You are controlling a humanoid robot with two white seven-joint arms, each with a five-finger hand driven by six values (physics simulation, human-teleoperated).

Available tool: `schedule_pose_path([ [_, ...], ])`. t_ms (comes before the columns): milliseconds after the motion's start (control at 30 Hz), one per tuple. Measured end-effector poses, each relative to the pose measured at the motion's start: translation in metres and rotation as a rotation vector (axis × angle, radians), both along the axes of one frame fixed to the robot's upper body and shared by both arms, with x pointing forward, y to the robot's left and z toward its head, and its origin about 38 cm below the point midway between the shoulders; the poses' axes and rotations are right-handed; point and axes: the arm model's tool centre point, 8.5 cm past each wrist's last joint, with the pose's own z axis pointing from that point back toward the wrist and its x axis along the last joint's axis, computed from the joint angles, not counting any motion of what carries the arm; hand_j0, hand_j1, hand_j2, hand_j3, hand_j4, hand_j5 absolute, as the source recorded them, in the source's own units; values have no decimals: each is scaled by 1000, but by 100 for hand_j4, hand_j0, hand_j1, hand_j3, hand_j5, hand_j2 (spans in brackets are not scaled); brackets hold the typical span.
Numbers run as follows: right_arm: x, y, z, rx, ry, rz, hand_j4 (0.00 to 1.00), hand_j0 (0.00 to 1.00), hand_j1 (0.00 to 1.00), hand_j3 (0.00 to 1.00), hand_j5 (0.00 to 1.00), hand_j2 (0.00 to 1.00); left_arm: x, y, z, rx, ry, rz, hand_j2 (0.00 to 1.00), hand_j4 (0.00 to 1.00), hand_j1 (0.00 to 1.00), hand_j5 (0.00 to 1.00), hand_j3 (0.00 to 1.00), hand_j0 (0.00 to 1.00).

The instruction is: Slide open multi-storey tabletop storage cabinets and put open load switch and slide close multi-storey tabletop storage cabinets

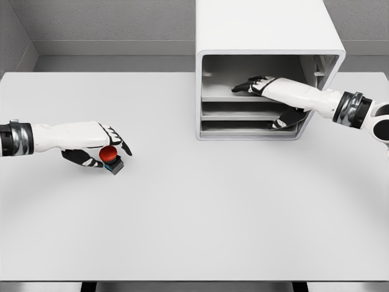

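Switch: a small load switch (pixel 111 159) with a round red knob on a dark, blue-edged square base; it sits at the left of the pale grey worktop (pixel 200 219), well apart from the cabinet.
Switch contact: the base appears to touch the worktop, tilted slightly toward the camera.
Left hand: the white left hand with black fingers (pixel 97 149) comes in from the left edge; its fingers and thumb are open on either side of the switch, not yet closed on it.
Cabinet: a white box-shaped tabletop storage cabinet (pixel 267 27) stands at the back of the worktop, right of centre, its front open toward the camera.
Cabinet inside: grey shelves or trays (pixel 234 112) lie in tiers, one above another; nothing but the robot's hand shows in them.
Right hand: the white right hand (pixel 258 85) reaches from the right edge into the upper compartment, fingers stretched out and loosely spread above the top shelf, holding nothing.
Right thumb: a dark part of the hand hangs lower, by the bottom tiers; I cannot tell whether it touches them.
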Motion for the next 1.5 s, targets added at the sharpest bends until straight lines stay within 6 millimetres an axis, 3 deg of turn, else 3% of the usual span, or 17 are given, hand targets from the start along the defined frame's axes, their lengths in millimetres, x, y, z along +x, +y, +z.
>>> schedule_pose_path([
  [533, -22, -16, 6, -132, -59, 37, 100, 100, 100, 100, 100, 100, -3, -4, -4, -2, 9, -10, 70, 70, 70, 70, 70, 70],
  [967, -49, -19, 37, -101, -106, 89, 100, 100, 100, 100, 100, 100, -2, -3, -5, 6, 9, -9, 48, 48, 48, 48, 48, 48],
  [1300, -47, -15, 32, -79, -93, 87, 100, 100, 100, 100, 100, 100, 0, -3, -2, 6, 0, -9, 39, 39, 39, 39, 39, 39],
  [1433, -44, -14, 23, -72, -71, 79, 100, 100, 100, 100, 100, 100, 1, -3, -1, 3, -4, -7, 41, 41, 41, 41, 41, 41],
  [1500, -41, -18, 18, -76, -58, 62, 100, 100, 100, 100, 100, 100, 2, -3, 1, -4, -11, -3, 46, 46, 46, 46, 46, 46],
])
